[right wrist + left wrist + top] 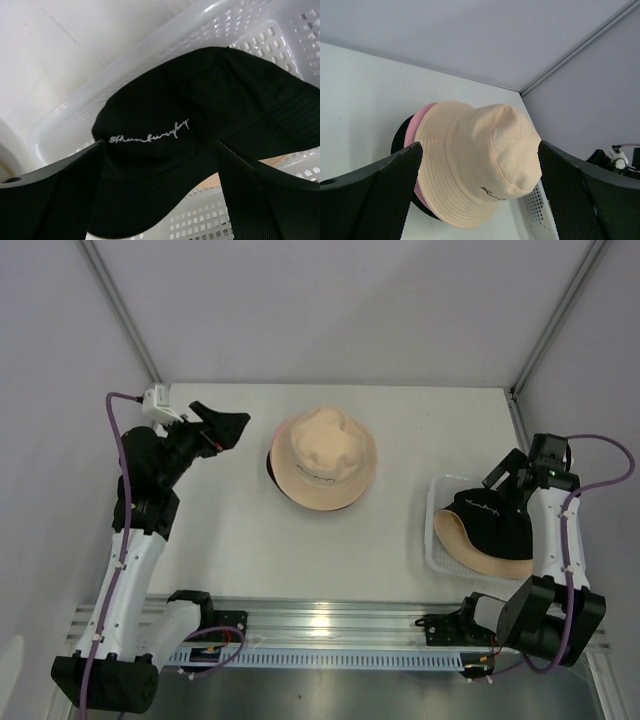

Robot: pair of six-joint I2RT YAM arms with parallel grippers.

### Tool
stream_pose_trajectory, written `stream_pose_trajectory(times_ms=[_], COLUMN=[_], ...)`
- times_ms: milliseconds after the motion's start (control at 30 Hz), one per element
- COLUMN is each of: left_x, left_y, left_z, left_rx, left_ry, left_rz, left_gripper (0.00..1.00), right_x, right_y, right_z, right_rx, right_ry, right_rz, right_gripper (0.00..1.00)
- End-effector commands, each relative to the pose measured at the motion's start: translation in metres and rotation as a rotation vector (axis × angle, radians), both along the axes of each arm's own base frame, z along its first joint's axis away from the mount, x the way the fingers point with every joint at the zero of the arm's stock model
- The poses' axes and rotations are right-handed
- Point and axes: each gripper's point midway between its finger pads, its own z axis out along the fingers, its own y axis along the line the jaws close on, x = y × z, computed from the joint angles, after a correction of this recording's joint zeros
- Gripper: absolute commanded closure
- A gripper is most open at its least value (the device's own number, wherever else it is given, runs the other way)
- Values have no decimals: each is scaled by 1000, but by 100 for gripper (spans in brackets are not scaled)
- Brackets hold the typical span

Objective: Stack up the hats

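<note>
**Top external: two hat piles**

Left gripper, fingers spread, sits left of the beige hat, which tops a pink hat mid-table. Right gripper, also spread, hangs close over the black hat in the basket.

The left arm and right arm have white shells, black joints and black bases. A purple cable follows each. The gripper fingers are black, mesh-textured.

A white table lies under the left gripper and right gripper. Past them stands a plain grey wall, with 2 metal bars at its corners.
</note>
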Motion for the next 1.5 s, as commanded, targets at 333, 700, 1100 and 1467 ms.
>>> stream_pose_trajectory(times_ms=[333, 700, 1100, 1467], left_x=[-14, -11, -10, -31], left_y=[-1, -4, -4, -20], left_z=[-19, -25, -28, -1], left_rx=[90, 85, 81, 91], left_ry=[51, 72, 82, 65], left_rz=[-46, -60, -58, -173], left_gripper=[0, 1, 0, 0], right_x=[40, 30, 38, 42], right_y=[-28, -11, -16, 53], right_z=[-24, -48, -63, 116], right_rx=[-71, 5, -9, -112], right_ry=[-51, -23, 2, -389], right_rz=[-53, -24, -13, 278], right_gripper=[25, 35, 92, 100])
